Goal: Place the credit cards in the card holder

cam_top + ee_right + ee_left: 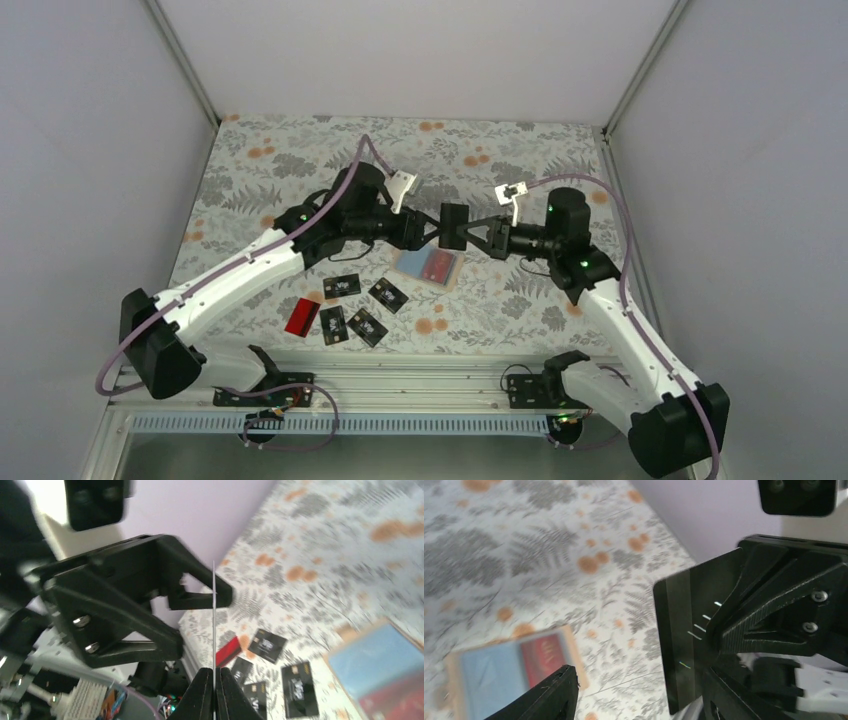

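Credit card (453, 227), black, pinched mid-air between pressed-together right gripper (214, 674) fingertips; left gripper (432, 230) spread beside it; card holder (428, 266) lying open at 7 o'clock.

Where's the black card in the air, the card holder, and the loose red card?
black card (454, 226): top view, middle of its face.
card holder (412, 262): top view, blue inside.
red card (301, 316): top view, its middle.

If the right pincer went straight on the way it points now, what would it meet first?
Probably the left pincer, which faces it, open around the thin black rectangular card that the right pincer grips. How close they are is unclear.
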`<state>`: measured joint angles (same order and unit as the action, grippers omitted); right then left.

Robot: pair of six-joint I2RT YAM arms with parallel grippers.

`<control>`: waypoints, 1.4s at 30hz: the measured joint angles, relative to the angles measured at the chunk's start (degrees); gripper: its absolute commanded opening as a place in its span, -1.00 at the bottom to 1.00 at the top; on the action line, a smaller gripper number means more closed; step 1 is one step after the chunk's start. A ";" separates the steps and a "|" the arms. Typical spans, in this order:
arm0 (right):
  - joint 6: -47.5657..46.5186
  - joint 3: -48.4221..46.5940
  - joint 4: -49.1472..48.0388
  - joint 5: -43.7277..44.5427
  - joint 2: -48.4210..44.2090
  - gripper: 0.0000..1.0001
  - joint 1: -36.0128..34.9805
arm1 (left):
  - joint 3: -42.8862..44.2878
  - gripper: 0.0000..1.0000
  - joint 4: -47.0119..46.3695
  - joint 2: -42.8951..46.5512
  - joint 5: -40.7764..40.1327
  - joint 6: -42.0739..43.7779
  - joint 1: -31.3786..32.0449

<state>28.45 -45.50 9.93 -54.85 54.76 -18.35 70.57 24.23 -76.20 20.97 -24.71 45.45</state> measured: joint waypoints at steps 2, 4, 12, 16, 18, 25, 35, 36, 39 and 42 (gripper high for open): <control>2.23 1.60 1.53 3.78 1.18 -0.92 0.00 | -0.81 0.27 1.64 -0.81 -3.67 -0.02 -0.02; 5.01 4.02 2.25 6.36 2.67 -0.92 0.00 | -1.57 0.27 2.99 -1.79 -7.52 -0.02 -0.02; 13.38 10.23 2.80 9.97 10.80 -0.92 -0.57 | -5.92 0.27 5.33 -7.65 -19.65 0.48 -0.02; 15.32 10.01 1.99 10.84 16.11 -0.92 -1.90 | -7.98 0.25 5.01 -11.87 -23.21 0.76 -0.02; 15.82 9.57 1.79 11.47 18.43 -0.92 -2.43 | -8.09 0.24 4.79 -14.21 -24.55 0.94 -0.02; 16.55 7.10 0.07 12.68 24.15 -0.92 -3.82 | -7.39 0.07 3.63 -22.71 -29.46 1.81 -0.09; 16.50 6.34 -1.18 13.09 27.65 -0.92 -4.46 | -4.13 -0.59 1.11 -30.36 -35.58 3.41 -0.35; 16.48 6.25 -1.18 13.09 27.89 -0.92 -4.50 | -3.61 -0.72 0.94 -30.86 -35.95 3.63 -0.39; 16.48 6.08 -1.36 13.11 28.26 -0.92 -4.59 | -2.84 -0.95 -0.13 -31.65 -36.96 4.48 -0.46; 16.48 5.99 -1.55 13.18 28.30 -0.92 -4.70 | -2.84 -0.95 -0.59 -31.65 -37.29 4.61 -0.61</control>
<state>44.93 -39.51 8.38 -41.67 83.07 -23.05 67.72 23.64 -107.85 -16.32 -20.10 44.84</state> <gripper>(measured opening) 0.041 0.037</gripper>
